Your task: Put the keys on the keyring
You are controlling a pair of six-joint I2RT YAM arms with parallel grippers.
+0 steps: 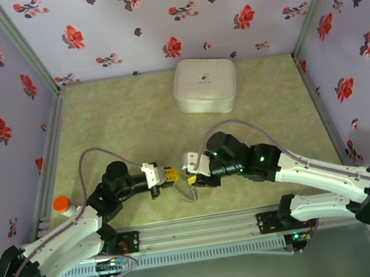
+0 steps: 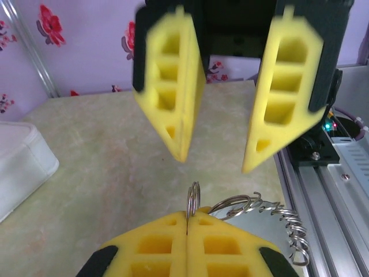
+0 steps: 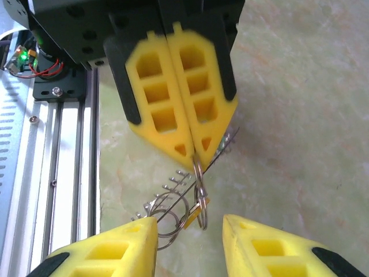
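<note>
The left gripper [image 3: 195,153] is pinched on a loop of the keyring [image 3: 198,173], which sits between the right gripper's [image 3: 189,222] spread fingers. An orange-headed key [image 3: 201,206] lies against the loops. I cannot tell whether it is threaded, so the task looks unfinished.

Pale lilac walls [image 1: 156,19] printed with red and black flowers on three sides, grey metal posts [image 1: 23,45] at the back corners, mottled green-beige table [image 1: 128,119], ribbed aluminium rail [image 1: 203,226] along its near edge, soft even light

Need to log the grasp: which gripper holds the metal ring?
The left gripper: its fingers are shut on the metal ring, while the right gripper stands open opposite it.
</note>
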